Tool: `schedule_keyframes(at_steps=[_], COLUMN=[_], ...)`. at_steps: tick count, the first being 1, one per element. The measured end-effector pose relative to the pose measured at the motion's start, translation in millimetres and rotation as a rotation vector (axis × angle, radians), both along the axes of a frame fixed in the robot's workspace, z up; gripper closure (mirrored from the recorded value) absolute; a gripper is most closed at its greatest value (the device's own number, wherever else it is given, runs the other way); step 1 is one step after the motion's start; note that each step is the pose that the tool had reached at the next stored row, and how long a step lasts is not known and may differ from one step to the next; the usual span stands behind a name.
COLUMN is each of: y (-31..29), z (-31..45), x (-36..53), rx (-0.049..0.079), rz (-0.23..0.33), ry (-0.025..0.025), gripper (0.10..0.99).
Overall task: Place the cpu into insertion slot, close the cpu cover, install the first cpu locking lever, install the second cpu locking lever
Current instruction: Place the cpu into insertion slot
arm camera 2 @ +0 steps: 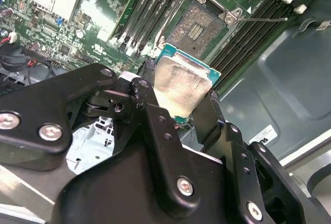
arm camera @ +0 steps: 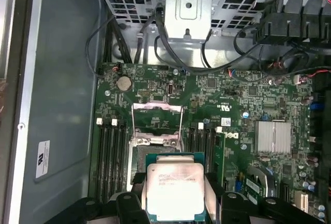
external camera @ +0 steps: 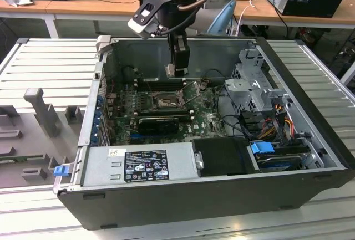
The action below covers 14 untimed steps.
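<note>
Pincer (external camera: 177, 69) was clenched on the cpu (arm camera: 174, 189), with a finger (arm camera: 133, 195) on each side edge. The chip hung in the air over the motherboard (external camera: 206, 119), inside the open PC case (external camera: 194, 198), just beside the socket and not seated. The insertion slot (arm camera 2: 199, 25) sat bare with its contacts exposed. The cpu cover (arm camera: 158, 116) stood flipped open at the slot's edge. Memory slots (arm camera: 111, 157) flanked the slot on both sides. The case sat on the slatted bench (external camera: 50, 62).
</note>
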<state>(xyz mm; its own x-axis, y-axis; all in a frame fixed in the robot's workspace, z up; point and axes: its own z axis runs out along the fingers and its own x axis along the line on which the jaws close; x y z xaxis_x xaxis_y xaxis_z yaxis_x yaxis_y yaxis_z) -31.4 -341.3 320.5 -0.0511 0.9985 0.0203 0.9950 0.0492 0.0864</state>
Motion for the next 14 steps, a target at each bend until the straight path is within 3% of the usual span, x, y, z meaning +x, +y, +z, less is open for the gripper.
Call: schedule_keyframes(at_steps=[5,13,14], y=[0.0,1.2,1.5], z=[-4.6,-24.0,-28.5], x=[0.0,-0.8,-1.0], rx=[-0.005,-0.006,-0.006], rz=[-0.002,-0.036,-0.035], ry=[0.0003,0.0005,0.0043], gripper=[0.553,0.553,0.553])
